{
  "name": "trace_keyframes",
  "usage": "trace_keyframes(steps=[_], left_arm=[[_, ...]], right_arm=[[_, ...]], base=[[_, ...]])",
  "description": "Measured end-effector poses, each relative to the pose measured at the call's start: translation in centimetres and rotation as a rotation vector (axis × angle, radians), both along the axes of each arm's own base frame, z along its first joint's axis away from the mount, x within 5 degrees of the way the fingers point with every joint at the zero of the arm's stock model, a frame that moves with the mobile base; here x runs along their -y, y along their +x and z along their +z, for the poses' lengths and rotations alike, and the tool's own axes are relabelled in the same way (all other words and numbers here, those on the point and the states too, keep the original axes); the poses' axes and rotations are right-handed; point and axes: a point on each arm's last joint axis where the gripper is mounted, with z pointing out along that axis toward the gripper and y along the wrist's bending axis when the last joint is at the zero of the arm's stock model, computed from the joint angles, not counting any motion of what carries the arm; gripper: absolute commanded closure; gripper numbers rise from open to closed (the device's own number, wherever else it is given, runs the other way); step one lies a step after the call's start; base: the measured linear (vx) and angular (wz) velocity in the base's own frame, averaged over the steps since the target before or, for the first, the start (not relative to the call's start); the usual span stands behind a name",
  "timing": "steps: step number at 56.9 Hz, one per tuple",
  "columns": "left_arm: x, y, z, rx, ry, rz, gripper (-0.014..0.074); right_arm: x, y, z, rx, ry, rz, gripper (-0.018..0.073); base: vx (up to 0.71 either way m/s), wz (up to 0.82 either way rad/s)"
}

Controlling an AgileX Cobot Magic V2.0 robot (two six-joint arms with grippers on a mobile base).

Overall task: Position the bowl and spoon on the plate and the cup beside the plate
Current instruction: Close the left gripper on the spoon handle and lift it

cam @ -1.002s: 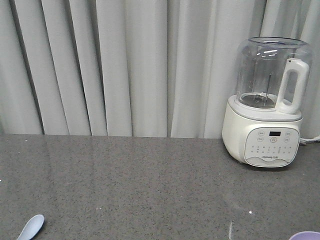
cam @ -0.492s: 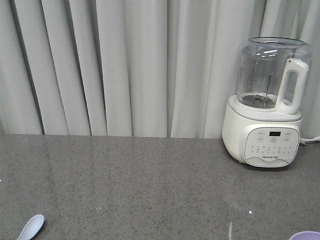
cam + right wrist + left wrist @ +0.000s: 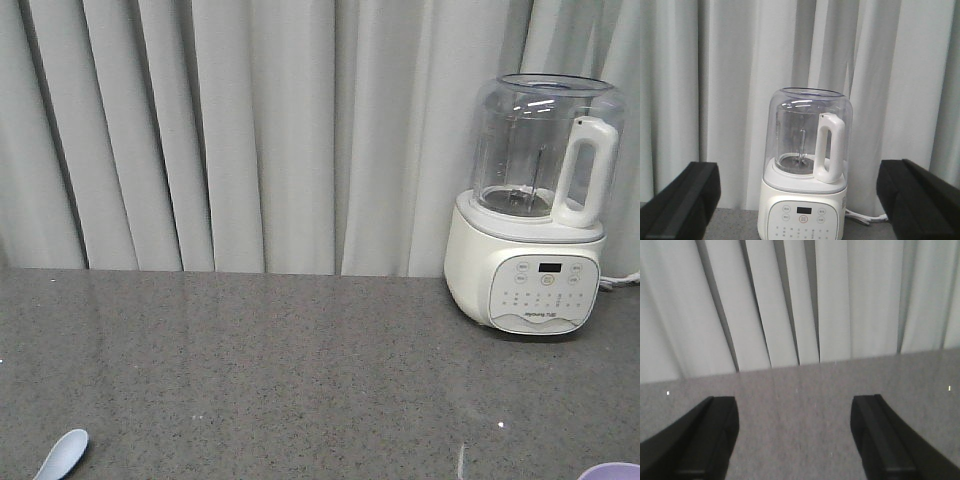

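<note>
progress: nothing is arranged as far as these views show you; every placement looks left to do.
spoon [image 3: 60, 452]: lies on the tabletop [image 3: 300, 370] at the near left, partly cut off by the frame edge.
bowl [image 3: 610, 470]: only a lavender sliver of rim shows, near right corner, well apart from the spoon.
plate, cup: not in any view; you cannot place them from here.
left gripper [image 3: 795, 440]: jaws spread wide, nothing between them, over bare tabletop.
right gripper [image 3: 800, 200]: jaws parted wide, empty, facing the blender [image 3: 530, 210].
surface: grey speckled tabletop, glossy, with faint reflections.
room: pale pleated curtain [image 3: 250, 130] along the far side; white blender with a clear jug stands far right.
</note>
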Motion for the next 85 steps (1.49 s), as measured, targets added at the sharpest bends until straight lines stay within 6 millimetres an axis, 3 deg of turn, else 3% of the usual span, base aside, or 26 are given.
trace_keyframes(steps=[7, 15, 24, 43, 57, 64, 76, 85], left_arm=[[0.4, 3.2, -1.5, -0.243, 0.056, -0.022, 0.0011], [0.8, 7.7, -4.7, -0.565, 0.124, -0.05, 0.0011], [1.0, 11.6, -8.9, -0.8, 0.184, -0.072, 0.0011], [1.3, 14.0, -14.5, -1.027, 0.192, -0.078, 0.0011], [1.3, 14.5, -16.6, -1.121, 0.161, -0.044, 0.0036], [1.4, 14.6, -16.8, -1.14, 0.141, -0.028, 0.0146], [1.5, 14.8, -17.0, -1.164, 0.115, -0.028, 0.0605], [1.6, 14.8, -16.8, -1.156, 0.112, -0.029, 0.0604]], right_arm=[[0.0, 0.0, -0.1, -0.013, 0.001, 0.0, -0.0057], [0.0, 0.0, -0.1, -0.015, 0.001, 0.0, -0.0029], [-0.3, 0.0, -0.2, -0.02, 0.0, 0.025, -0.0025], [-0.5, 0.1, -0.6, -0.061, 0.001, 0.038, -0.0025], [-0.5, 0.4, -0.7, -0.075, 0.001, 0.038, -0.0025], [-0.5, 0.5, -0.8, -0.081, 0.001, 0.038, -0.0025], [-0.5, 0.5, -0.8, -0.081, 0.001, 0.038, -0.0025], [-0.5, 0.5, -0.8, -0.082, 0.001, 0.038, -0.0025]], base=[[0.0, 0.0], [0.0, 0.0], [0.0, 0.0], [0.0, 0.0], [0.0, 0.0], [0.0, 0.0], [0.0, 0.0], [0.0, 0.0]])
